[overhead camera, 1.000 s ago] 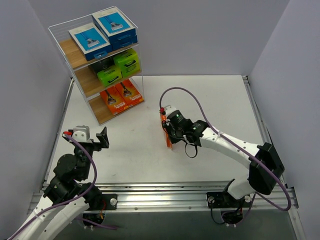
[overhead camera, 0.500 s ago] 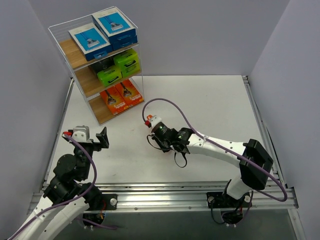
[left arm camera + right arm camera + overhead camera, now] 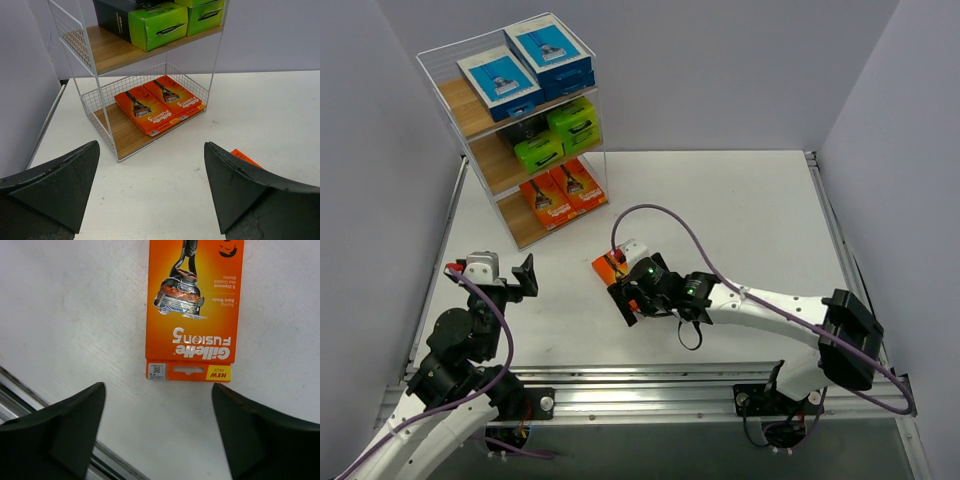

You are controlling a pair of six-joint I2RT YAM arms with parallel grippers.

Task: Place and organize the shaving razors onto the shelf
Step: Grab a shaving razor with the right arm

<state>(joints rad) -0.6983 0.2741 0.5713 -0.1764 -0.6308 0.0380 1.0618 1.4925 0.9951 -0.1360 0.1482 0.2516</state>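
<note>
The shelf (image 3: 467, 112) stands at the back left: two blue-and-white shaving razors (image 3: 500, 82) on top, lime-green and black packs (image 3: 538, 150) on the middle board, two orange packs (image 3: 546, 202) on the bottom board. A loose orange pack (image 3: 608, 265) lies flat on the table. My right gripper (image 3: 624, 293) hovers just on its near side, open and holding nothing. The right wrist view shows that pack (image 3: 192, 310) beyond the spread jaws of the right gripper (image 3: 158, 386). My left gripper (image 3: 151, 145) is open and empty, facing the shelf (image 3: 125, 135); the loose pack's corner (image 3: 244, 157) peeks past its right finger.
An aluminium rail (image 3: 650, 385) runs along the table's near edge, close under my right gripper (image 3: 15, 385). Grey walls close in the table on the left, back and right. The right arm's purple cable (image 3: 670, 225) loops above the loose pack.
My right gripper carried the orange pack from mid-table toward the near left, laid it flat and opened off it. The left arm has not moved.
</note>
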